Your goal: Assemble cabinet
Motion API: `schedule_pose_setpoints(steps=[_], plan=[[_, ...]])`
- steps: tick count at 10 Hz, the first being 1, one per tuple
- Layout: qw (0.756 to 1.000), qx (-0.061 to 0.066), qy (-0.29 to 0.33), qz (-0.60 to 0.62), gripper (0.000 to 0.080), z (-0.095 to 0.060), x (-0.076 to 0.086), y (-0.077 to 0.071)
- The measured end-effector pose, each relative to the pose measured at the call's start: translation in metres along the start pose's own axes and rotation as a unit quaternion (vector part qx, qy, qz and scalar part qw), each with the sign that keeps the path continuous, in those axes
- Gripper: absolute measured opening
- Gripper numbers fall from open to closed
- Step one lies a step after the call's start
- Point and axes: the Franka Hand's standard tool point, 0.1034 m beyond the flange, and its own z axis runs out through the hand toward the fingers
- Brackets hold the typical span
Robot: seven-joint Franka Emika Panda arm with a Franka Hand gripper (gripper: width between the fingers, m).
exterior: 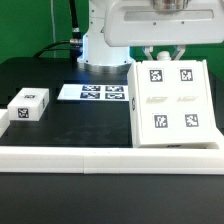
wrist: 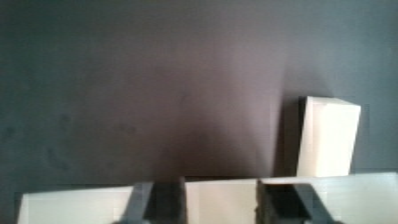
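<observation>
Nearest the camera, a long low white plastic rail (exterior: 70, 157) runs across the front of the black table (exterior: 70, 125). Directly behind it, on the exterior view's right, is the tilted, partly raised cabinet (exterior: 170, 100), a large boxy white plastic body with four square black-and-white tags on its upward face. Contact with the rail cannot be confirmed.

The flat white marker board (exterior: 93, 92) lies at centre, well apart from a small white tagged block (exterior: 28, 105) on the exterior view's left.

The gripper (exterior: 163, 53) is at the cabinet's far edge. In the wrist view its dark fingers (wrist: 151, 200) stand narrowly apart with white plastic between them. Whether they are clamping it cannot be told. A narrow white slab (wrist: 326, 135) extends over the tabletop just beside them.
</observation>
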Motion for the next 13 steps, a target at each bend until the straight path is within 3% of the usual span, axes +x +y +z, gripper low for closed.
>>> schedule_pose_setpoints(steps=[4, 8, 9, 10, 11, 13], plan=[[1.000, 0.001, -0.015, 0.002, 0.0158, -0.018, 0.011, 0.004], [1.000, 0.001, -0.009, 0.001, 0.0141, -0.015, 0.014, 0.003], [1.000, 0.001, -0.009, 0.001, 0.0337, -0.015, 0.014, 0.003], [1.000, 0.001, -0.009, 0.001, 0.0337, -0.015, 0.014, 0.003], [1.000, 0.001, -0.009, 0.001, 0.0521, -0.015, 0.014, 0.003], [1.000, 0.000, -0.007, 0.003, 0.0768, -0.014, 0.012, 0.003]])
